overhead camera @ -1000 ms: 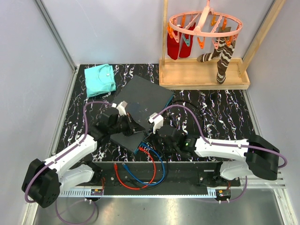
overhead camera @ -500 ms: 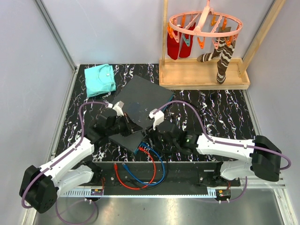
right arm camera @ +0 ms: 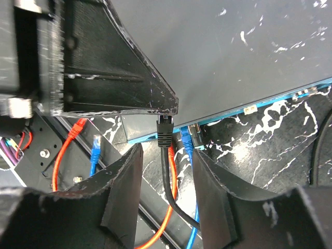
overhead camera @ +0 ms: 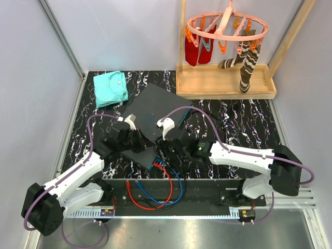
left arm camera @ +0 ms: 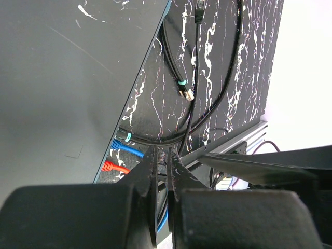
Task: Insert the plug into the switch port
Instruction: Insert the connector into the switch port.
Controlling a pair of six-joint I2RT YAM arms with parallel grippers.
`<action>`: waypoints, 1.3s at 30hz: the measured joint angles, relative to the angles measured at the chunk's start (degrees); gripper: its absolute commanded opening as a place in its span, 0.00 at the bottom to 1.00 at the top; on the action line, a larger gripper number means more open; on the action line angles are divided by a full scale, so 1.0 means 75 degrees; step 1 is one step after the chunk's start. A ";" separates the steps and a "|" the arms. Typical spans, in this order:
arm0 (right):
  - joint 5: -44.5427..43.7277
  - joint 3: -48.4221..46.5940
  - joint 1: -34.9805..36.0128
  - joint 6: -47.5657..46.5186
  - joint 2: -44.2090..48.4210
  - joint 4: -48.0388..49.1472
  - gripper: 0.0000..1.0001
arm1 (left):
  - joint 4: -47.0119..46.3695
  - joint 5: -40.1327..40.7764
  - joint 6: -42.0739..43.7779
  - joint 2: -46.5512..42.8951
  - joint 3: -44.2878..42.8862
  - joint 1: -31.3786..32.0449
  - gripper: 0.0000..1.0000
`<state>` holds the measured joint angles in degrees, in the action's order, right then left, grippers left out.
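- The switch (overhead camera: 155, 106) is lying flat on the marbled black table (overhead camera: 244, 124), turned at an angle, with its teal port edge (right arm camera: 270, 102) facing the arm bases.
- The right gripper (right arm camera: 166, 155) is hovering at that edge with its fingers (right arm camera: 122, 192) spread. They are flanking the black plug (right arm camera: 165, 132) and its cable, and no contact with either is visible.
- The black plug is standing against the teal port edge, just beside a blue plug (right arm camera: 187, 141) that is sitting in a port (whether the black plug is fully seated cannot be told, because its head is hidden under the other arm's fingertip).
- The left gripper (left arm camera: 165, 158) is showing its fingers pressed together, with only a thin slit between them. A blue cable can be made out in the slit.
- In the right wrist view, the left gripper is reaching across the top of the switch, and its tip is meeting the head of the black plug at the port edge.
- A red cable (overhead camera: 135, 199) and a blue cable (overhead camera: 176, 192) are looping over the base plate in front of the switch.
- A loose plug (left arm camera: 187, 94) on a black cable is lying on the table beside the switch.
- A folded teal cloth (overhead camera: 110, 87) is lying at the far left corner, close beside the switch.
- A wooden rack (overhead camera: 225, 83) is standing at the far right.
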<state>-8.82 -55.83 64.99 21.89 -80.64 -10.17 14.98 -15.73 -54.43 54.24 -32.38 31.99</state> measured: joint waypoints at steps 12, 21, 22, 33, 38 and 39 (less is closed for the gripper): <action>0.0396 -0.0411 -0.0181 -0.0090 -0.0603 -0.0236 0.38 | 0.0061 0.0015 0.0003 0.0000 -0.0023 0.0000 0.00; 0.0726 -0.0498 -0.0210 -0.0125 -0.0816 -0.0251 0.36 | 0.0064 0.0015 0.0009 0.0000 -0.0023 0.0000 0.00; 0.0729 -0.0498 -0.0210 -0.0125 -0.0836 -0.0254 0.36 | 0.0061 0.0017 0.0009 0.0000 -0.0023 0.0000 0.00; 0.0734 -0.0501 -0.0213 -0.0233 -0.0947 -0.0291 0.00 | 0.0079 0.0017 0.0047 0.0003 -0.0023 0.0000 0.01; 0.0816 -0.0507 -0.0216 -0.0443 -0.0947 -0.0315 0.00 | 0.0242 0.0085 0.0157 0.0067 -0.0117 0.0000 0.42; 0.0886 -0.0525 -0.0216 -0.0533 -0.0947 -0.0382 0.00 | 0.0425 0.0178 0.0233 0.0096 -0.0219 -0.0003 0.47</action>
<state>-2.17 -59.77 63.37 17.89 -87.74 -13.04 18.17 -14.39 -52.69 54.96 -34.02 31.97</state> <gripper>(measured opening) 0.028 0.319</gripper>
